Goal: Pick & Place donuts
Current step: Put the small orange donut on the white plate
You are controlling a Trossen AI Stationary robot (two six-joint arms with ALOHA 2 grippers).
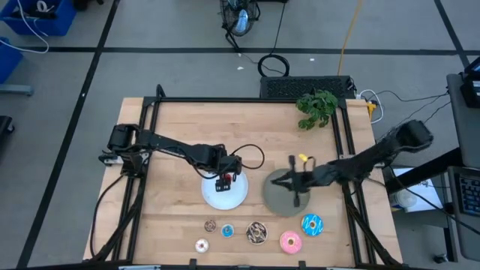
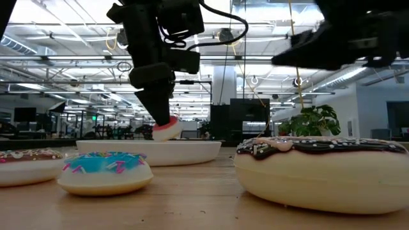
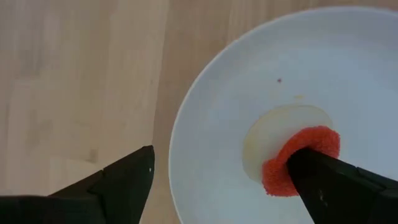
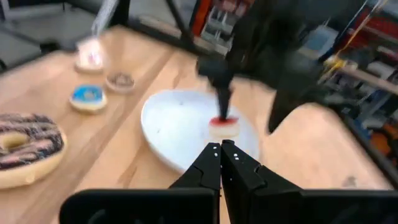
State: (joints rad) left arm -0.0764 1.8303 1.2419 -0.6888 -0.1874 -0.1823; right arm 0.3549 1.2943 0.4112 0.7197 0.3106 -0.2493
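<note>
Left wrist view: left gripper (image 3: 221, 180) jaws spread wide with red donut (image 3: 301, 158) stuck to one fingertip above white plate (image 3: 211, 118); lift straight up, not dragging it. Right gripper (image 4: 221, 149) is closed.

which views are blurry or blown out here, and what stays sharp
Right wrist view: soft all over, the white round plate and small red donut smeared. Low view: bright ceiling lights glare, and the near chocolate-drizzled donut is slightly out of focus. Left wrist view: crisp red donut, faint shadow on the plate. High view: evenly lit.
</note>
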